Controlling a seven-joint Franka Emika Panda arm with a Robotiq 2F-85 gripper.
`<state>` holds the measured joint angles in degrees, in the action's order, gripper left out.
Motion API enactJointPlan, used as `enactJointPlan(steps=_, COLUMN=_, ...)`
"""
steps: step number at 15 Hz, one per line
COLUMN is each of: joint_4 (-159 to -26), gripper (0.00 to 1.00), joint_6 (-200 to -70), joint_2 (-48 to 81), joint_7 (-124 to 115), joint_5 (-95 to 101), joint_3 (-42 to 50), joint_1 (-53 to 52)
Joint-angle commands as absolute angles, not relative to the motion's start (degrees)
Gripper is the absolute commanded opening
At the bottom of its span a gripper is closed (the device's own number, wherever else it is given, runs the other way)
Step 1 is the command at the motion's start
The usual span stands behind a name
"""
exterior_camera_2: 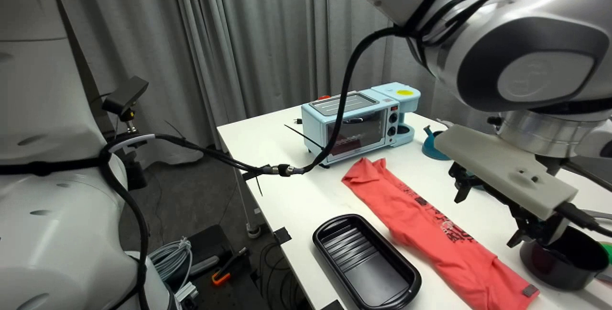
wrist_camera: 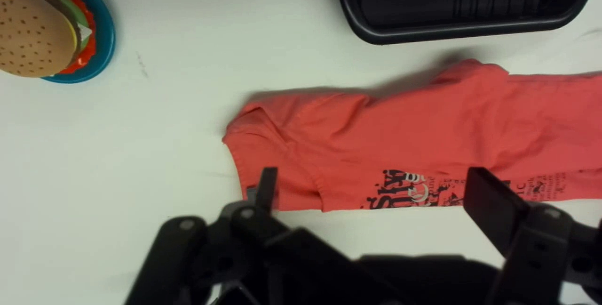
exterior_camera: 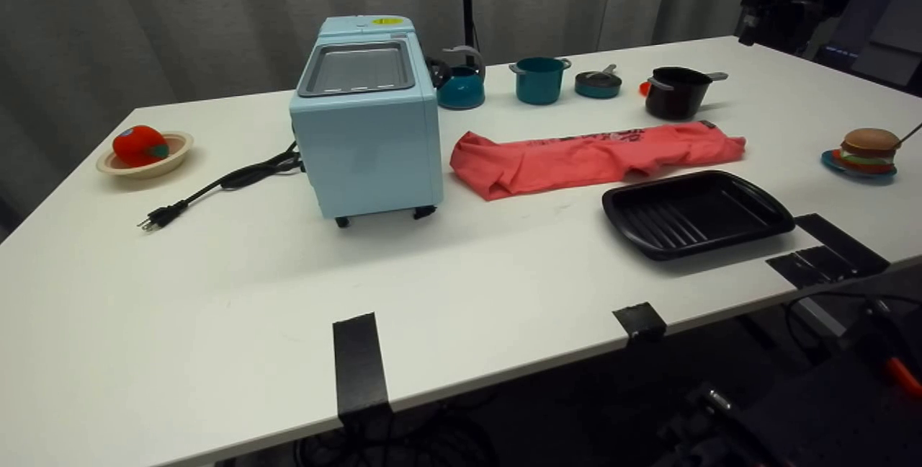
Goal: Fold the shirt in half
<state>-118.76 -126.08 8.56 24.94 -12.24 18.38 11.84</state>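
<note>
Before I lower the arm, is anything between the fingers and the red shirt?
Nothing visible: in the wrist view, the open fingers appear over the shirt with no object between. The dark pot beside the shirt may need watching.

The shirt (exterior_camera: 576,161) is coral red with mostly black print, folded lengthwise into a long, kinda wrinkly strip. In an exterior view it's right of center, stretched left to right, print along the far edge.
</note>
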Motion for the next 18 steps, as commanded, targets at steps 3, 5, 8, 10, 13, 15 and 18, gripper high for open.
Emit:
enactJointPlan(steps=3, joint_4=-116.2, gripper=1.00, joint_6=-126.1, joint_2=11.4, joint_7=24.8, joint_5=-12.5, joint_3=15.6, joint_1=15.4)
enactJointPlan(steps=5, joint_4=-115.9, gripper=1.00, joint_6=-126.1, joint_2=11.6, joint_7=24.8, joint_5=-12.5, joint_3=15.5, joint_1=15.4)
enactJointPlan(steps=8, joint_4=-115.8, gripper=1.00, joint_6=-126.1, joint_2=11.6, joint_7=24.8, joint_5=-12.6, joint_3=15.4, joint_1=15.4)
enactJointPlan(steps=10, joint_4=-115.2, gripper=1.00, joint_6=-126.1, joint_2=12.4, joint_7=24.3, joint_5=-12.6, joint_3=15.1, joint_1=15.3)
enactJointPlan(steps=13, joint_4=-114.0, gripper=1.00, joint_6=-127.9, joint_2=15.2, joint_7=22.9, joint_5=-12.7, joint_3=14.0, joint_1=15.5)
enactJointPlan(steps=15, joint_4=-113.4, gripper=1.00, joint_6=-129.9, joint_2=17.3, joint_7=22.1, joint_5=-13.0, joint_3=13.3, joint_1=15.7)
enactJointPlan(steps=18, joint_4=-111.7, gripper=1.00, joint_6=-132.7, joint_2=21.2, joint_7=20.1, joint_5=-12.6, joint_3=12.6, joint_1=16.2)
